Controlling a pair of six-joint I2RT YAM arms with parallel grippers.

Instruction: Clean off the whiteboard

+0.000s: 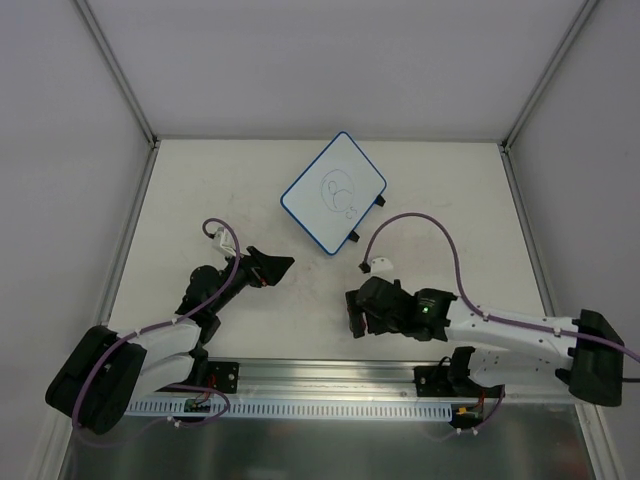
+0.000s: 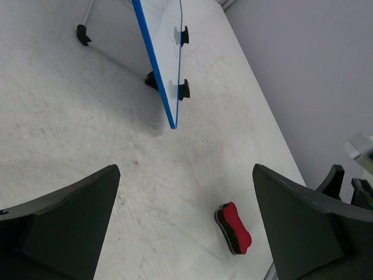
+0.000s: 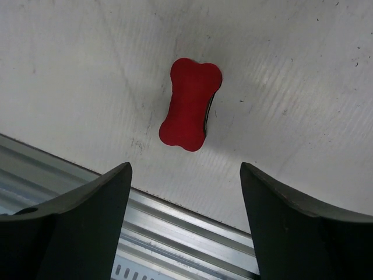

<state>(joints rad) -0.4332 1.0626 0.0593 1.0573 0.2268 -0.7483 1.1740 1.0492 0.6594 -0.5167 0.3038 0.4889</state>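
Observation:
The whiteboard (image 1: 333,192) stands tilted at the back middle of the table, white with a blue rim, two black tabs on its right edge and blue scribbles in its middle. In the left wrist view it shows edge-on (image 2: 158,58). The red bone-shaped eraser (image 3: 190,104) lies on the table near the front edge, right under my right gripper (image 3: 185,166), which is open and empty above it. In the top view my right gripper (image 1: 355,315) hides the eraser. My left gripper (image 1: 275,268) is open and empty, pointing at the eraser (image 2: 233,227) from the left.
An aluminium rail (image 1: 330,378) runs along the table's near edge, just in front of the eraser in the right wrist view (image 3: 175,227). White walls close in the table on the left, back and right. A purple cable (image 1: 420,222) loops above the right arm.

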